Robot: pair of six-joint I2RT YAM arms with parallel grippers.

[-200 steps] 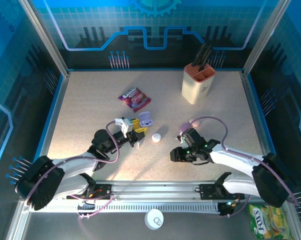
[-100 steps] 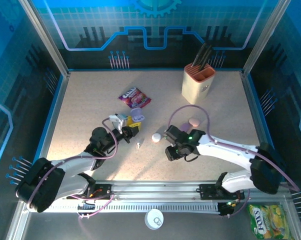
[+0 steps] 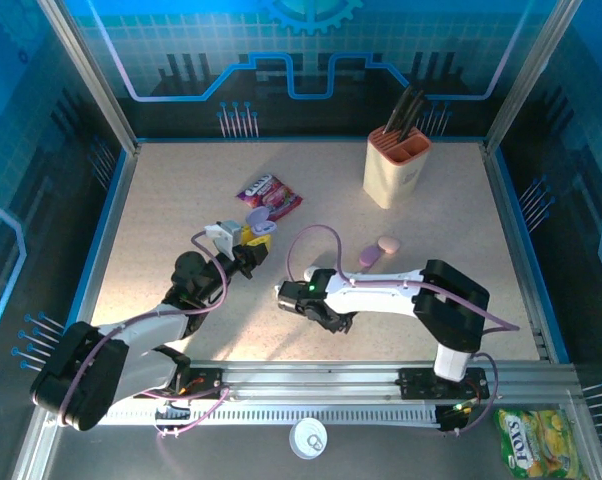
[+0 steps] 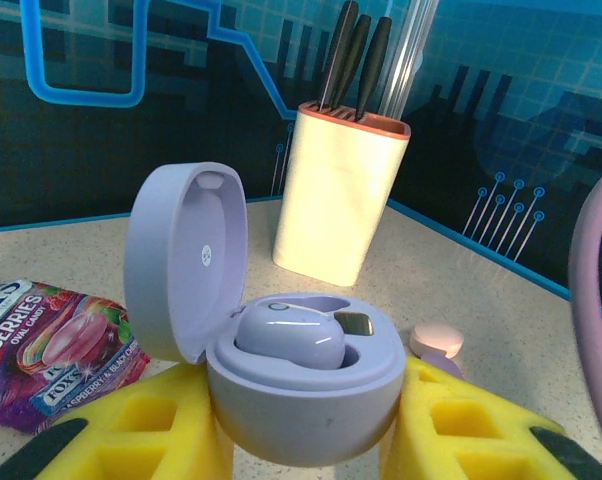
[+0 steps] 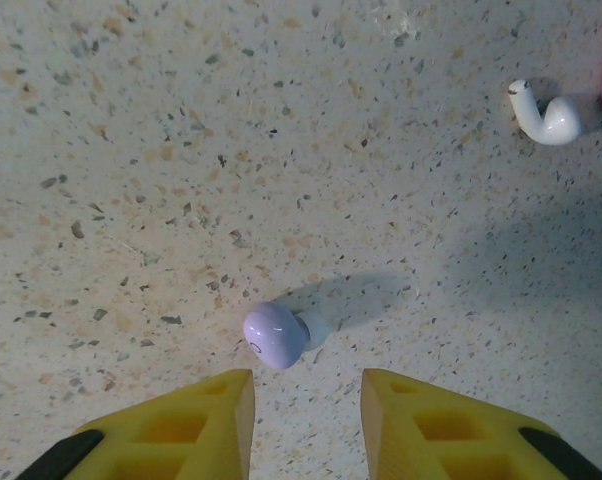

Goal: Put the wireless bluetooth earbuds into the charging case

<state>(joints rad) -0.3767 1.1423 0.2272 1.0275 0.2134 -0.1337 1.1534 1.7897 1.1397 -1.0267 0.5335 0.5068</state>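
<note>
Counting three buds: seated bud inside the open lilac case, clamped by the left jaws; loose lilac bud on speckled tabletop, just ahead of the parted, empty right jaws; white bud farther off. Bare room around both; one knife block near the back edge

Pretty sure I'm in a robotics lab test cell, not anyone's home. I'm bolted to a metal rail at the edge of a speckled table, boxed in by aluminium posts and blue circuit-print walls. The knife block and candy packet just look like random props.
</note>
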